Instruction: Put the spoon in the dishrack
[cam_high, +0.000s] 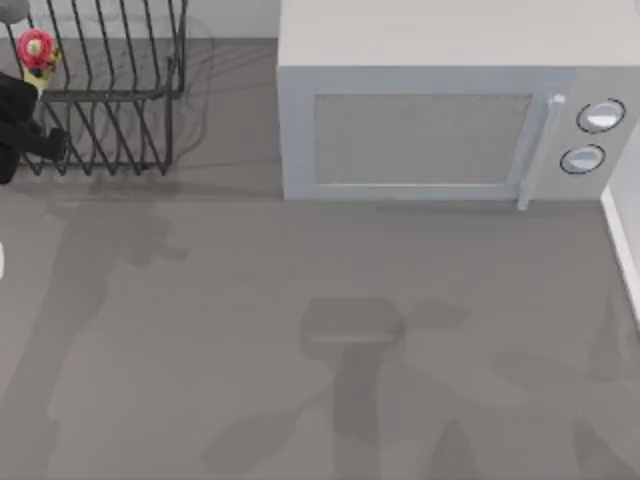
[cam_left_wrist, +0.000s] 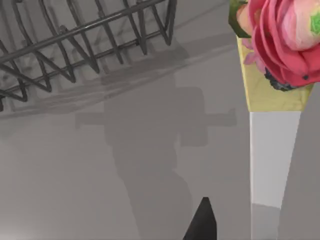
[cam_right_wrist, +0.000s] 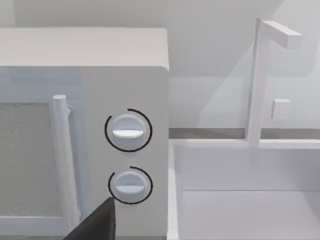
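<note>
My left gripper (cam_high: 25, 120) sits at the far left edge of the table, closed on one spoon (cam_high: 37, 52); the red ornament points up, so the handle's long axis runs roughly upright from my fingers; the one black wire dishrack (cam_high: 120, 90) lies just to the right, its near-left bars beside my hand; this arm is clearly the nearer one. One grey microwave (cam_high: 440, 110) stands to the right; my right gripper (cam_right_wrist: 95, 225) is parked near its dials, and I cannot tell its finger state.
</note>
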